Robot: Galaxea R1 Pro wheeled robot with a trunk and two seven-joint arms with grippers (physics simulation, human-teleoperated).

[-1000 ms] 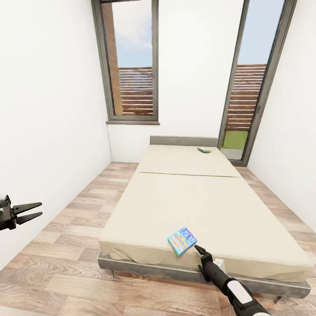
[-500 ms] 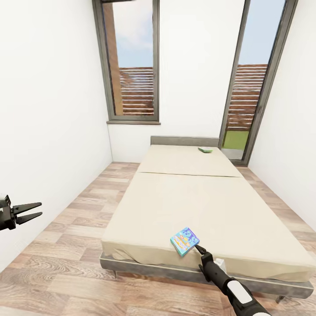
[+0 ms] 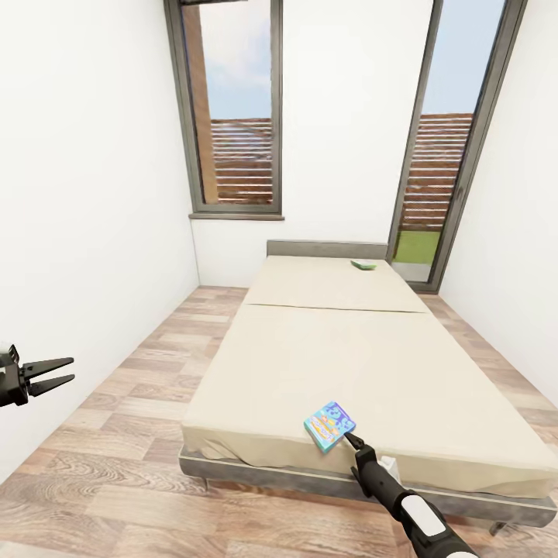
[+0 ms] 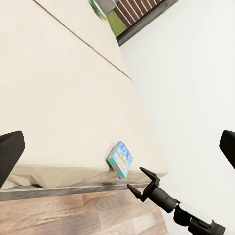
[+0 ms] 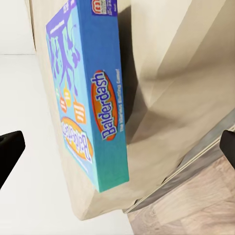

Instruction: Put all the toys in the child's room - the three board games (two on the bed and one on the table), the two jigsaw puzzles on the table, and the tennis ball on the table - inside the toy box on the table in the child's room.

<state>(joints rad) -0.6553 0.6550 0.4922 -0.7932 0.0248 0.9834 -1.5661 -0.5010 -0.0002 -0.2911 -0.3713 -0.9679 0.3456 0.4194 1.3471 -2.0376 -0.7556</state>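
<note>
In the head view, a blue game box (image 3: 330, 425) is seen on the near edge of the bed (image 3: 310, 364), just ahead of the right gripper (image 3: 349, 439), its long axis angled toward the far right. The right arm is stretched forward and low; a second, green box (image 3: 362, 265) is seen far beyond it, near the headboard. The left gripper (image 3: 58, 372) is held out sideways with jaws parted.

In the left wrist view, the box (image 4: 120, 159) is seen just beyond the right gripper's (image 4: 142, 181) spread, empty jaws.

In the right wrist view, "Balderdash" is read along the box's (image 5: 90, 107) side, between the wide-set jaws.
</note>
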